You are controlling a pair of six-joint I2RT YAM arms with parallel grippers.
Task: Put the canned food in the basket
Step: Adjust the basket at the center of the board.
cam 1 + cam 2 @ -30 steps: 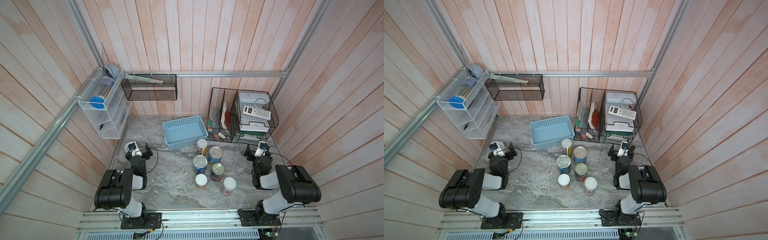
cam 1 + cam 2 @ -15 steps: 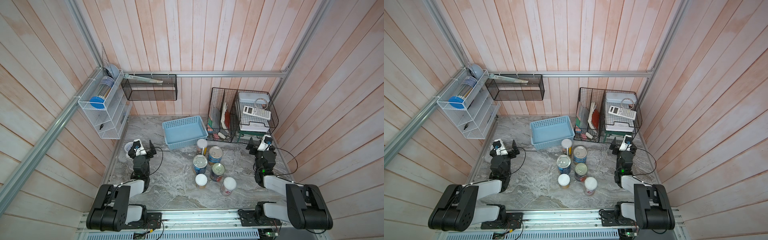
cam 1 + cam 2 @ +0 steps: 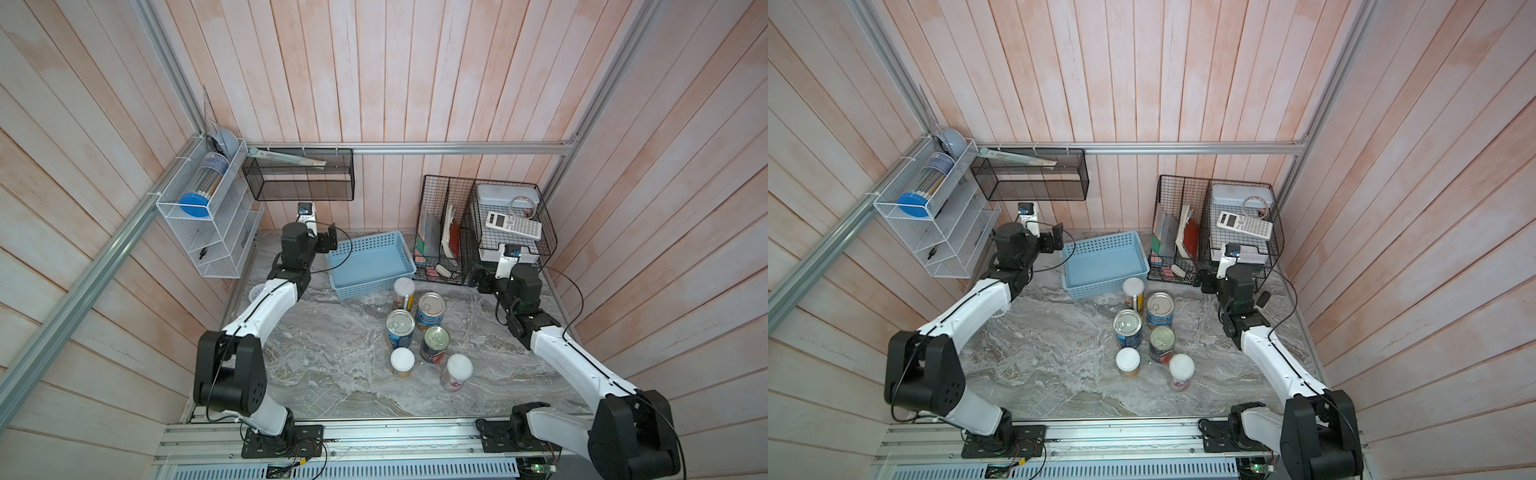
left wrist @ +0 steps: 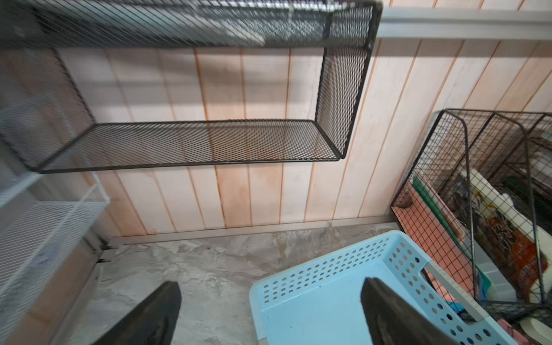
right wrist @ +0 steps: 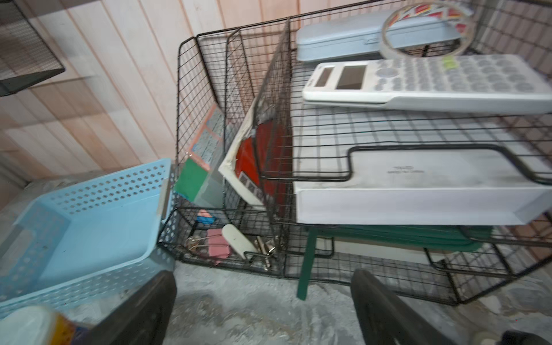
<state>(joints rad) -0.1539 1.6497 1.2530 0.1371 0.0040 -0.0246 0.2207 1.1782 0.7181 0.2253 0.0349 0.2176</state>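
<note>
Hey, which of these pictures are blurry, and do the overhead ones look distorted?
Both top views are sharp and evenly lit, but the wall planks fan outward at the edges; the left wrist view smears the black mesh shelf and white wire shelf; the right wrist view blurs the calculator keys.

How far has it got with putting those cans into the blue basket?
Done: nothing, the basket is empty. In hand: nothing; the left gripper hangs open by the basket's corner, and the right gripper hangs open near the black wire rack. Left: all six cans, standing upright on the table outside the basket.
</note>
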